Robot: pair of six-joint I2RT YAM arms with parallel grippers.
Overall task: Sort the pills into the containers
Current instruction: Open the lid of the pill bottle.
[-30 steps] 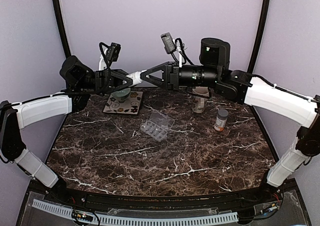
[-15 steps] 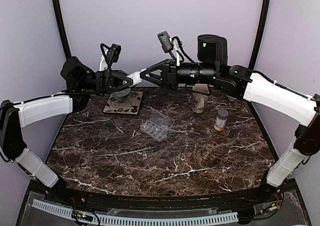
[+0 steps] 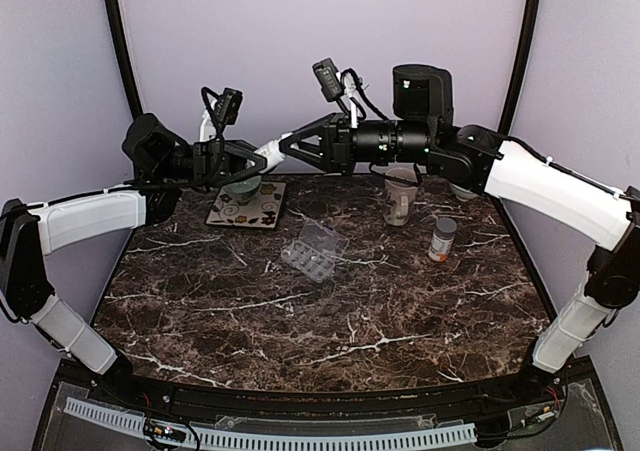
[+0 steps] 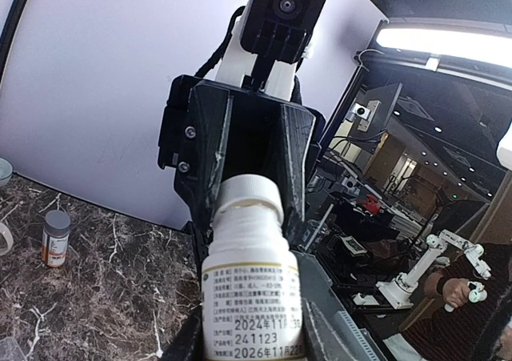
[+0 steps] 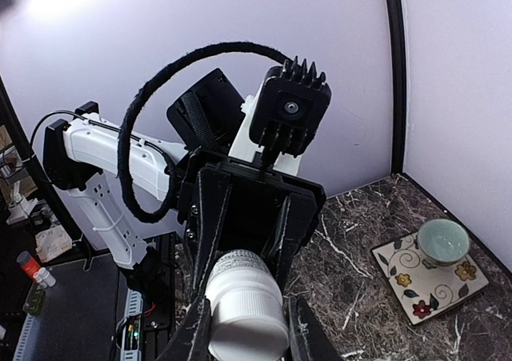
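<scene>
Nearest you, at the middle of the table point(image 3: 300, 321), lies the one pill organizer point(image 3: 313, 251), waiting for pills; none show loose. At its 3 o'clock stands one orange bottle point(image 3: 442, 239), at 1 o'clock one whitish mug point(image 3: 400, 199), and at 11 o'clock one patterned tile point(image 3: 250, 209) bearing one bowl point(image 3: 243, 185). Farther off, aloft, your left pincer point(image 3: 262, 160) is clamped on the body of one white bottle point(image 4: 252, 273). Your right pincer point(image 3: 284, 149) is closed round its cap end, and I judge this two-handed hold is set up to twist the cap off

Lilac walls point(image 3: 300, 31) enclose my dark marble table point(image 3: 330, 321); black posts point(image 3: 118, 41) at 11 and 1 o'clock; ceiling strip light point(image 4: 448, 39).
</scene>
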